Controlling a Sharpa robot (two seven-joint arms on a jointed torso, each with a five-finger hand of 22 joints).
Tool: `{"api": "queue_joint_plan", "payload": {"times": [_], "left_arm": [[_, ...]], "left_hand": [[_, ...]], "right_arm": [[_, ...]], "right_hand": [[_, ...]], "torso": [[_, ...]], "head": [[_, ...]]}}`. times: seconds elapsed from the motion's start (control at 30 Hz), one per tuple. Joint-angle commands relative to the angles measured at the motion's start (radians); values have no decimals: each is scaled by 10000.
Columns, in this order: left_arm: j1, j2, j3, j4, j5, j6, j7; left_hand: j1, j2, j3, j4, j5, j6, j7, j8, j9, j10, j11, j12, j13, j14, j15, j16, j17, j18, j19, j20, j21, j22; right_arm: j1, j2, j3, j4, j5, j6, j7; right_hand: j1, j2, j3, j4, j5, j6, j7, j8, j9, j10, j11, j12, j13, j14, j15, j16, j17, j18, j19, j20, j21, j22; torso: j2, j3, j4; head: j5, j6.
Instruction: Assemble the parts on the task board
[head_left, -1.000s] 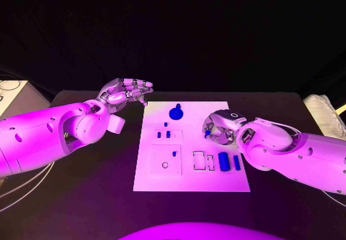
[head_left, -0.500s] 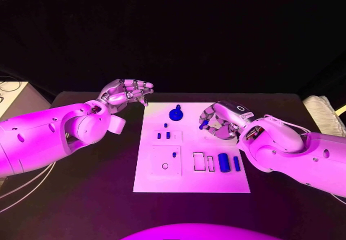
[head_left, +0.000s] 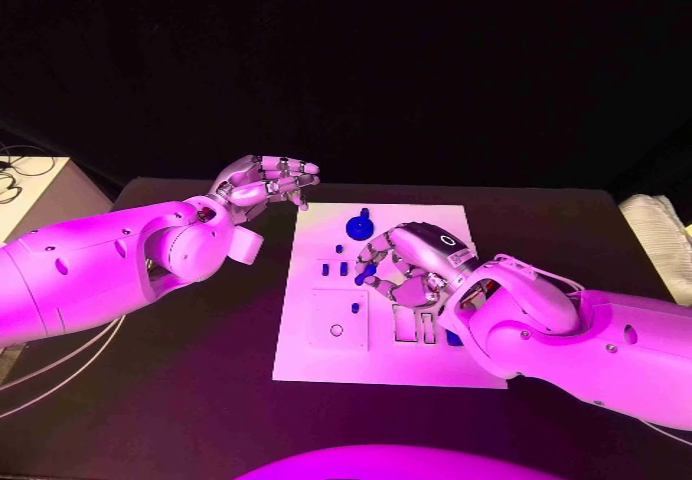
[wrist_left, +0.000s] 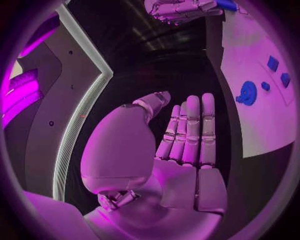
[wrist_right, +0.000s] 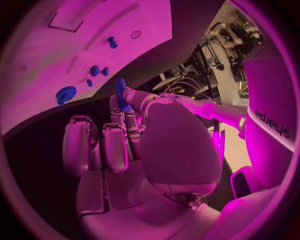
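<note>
Blue peg (wrist_right: 120, 92) is pinched in the right hand (head_left: 411, 265), long axis tilted, above the task board (head_left: 325, 355) centre. Left hand (head_left: 267, 182) is held empty, fingers loosely curled, beside the board's far corner.

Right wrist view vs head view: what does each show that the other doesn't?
Head alone: the left hand, holding nothing, beyond the board's far left corner, and the rectangular slots beside the right hand. Both: the blue peg pinched in the right hand, the task board, the round blue part.
</note>
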Motion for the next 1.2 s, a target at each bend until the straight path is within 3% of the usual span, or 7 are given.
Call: {"api": "queue_joint_plan", "payload": {"times": [0.03, 0.23, 0.4, 0.73, 1.2], "left_arm": [[2, 36, 8, 15, 26, 171, 72], [2, 65, 8, 38, 26, 181, 65], [2, 72, 7, 63, 26, 186, 57], [3, 53, 7, 78, 26, 176, 47], [3, 40, 7, 83, 26, 179, 40]], "left_hand": [[-30, 96, -65, 9, -44, 49, -6, -30, 10, -54, 7, 66, -11, -45, -15, -41, -8, 143, 58, -19, -34, -8], [-30, 96, -65, 9, -44, 49, -6, -30, 10, -54, 7, 66, -11, -45, -15, -41, -8, 143, 58, -19, -34, -8], [-30, 96, -65, 9, -44, 49, -6, -30, 10, -54, 7, 66, -11, -45, -15, -41, -8, 143, 58, -19, -34, -8], [-30, 94, -77, 12, -47, 58, -9, -26, 14, -53, 5, 71, -15, -44, -16, -47, -15, 143, 67, -20, -50, -20], [-30, 94, -77, 12, -47, 58, -9, -26, 14, -53, 5, 71, -15, -44, -16, -47, -15, 143, 67, -20, -50, -20]], "right_arm": [[-216, 279, -34, -87, 200, 86, 334], [-674, 832, -100, -418, 19, 372, 384], [-865, 1128, -183, -759, -182, 752, 298], [-984, 1262, -242, -960, -475, 1200, 61], [-1087, 1396, -262, -1102, -806, 1379, -214]], "right_hand": [[-25, 61, 31, -116, 65, -51, 7, 38, 2, 820, -759, -38, 523, 344, -54, 9, -6, -74, 54, 3, -52, 634], [-47, 65, 51, -146, 81, -64, 12, 41, 20, 821, -756, -57, 536, 336, -51, -6, -43, -66, 39, 5, -83, 613], [-60, 70, 62, -161, 87, -71, 14, 42, 29, 820, -753, -68, 542, 331, -49, -16, -66, -59, 25, 6, -115, 591], [-88, 73, 79, -191, 105, -84, 19, 44, 48, 820, -748, -88, 555, 326, -46, -27, -88, -55, 16, 9, -134, 580], [-118, 72, 97, -230, 132, -86, 18, 54, 72, 831, -749, -105, 572, 329, -44, -22, -74, -59, 22, 11, -119, 596]], "torso": [[3, -20, 15], [15, -5, 25], [7, -7, 16], [17, 14, 4], [11, 1, 25]], "head": [[89, -28], [182, -71], [220, -121], [245, -209], [259, -274]]}}
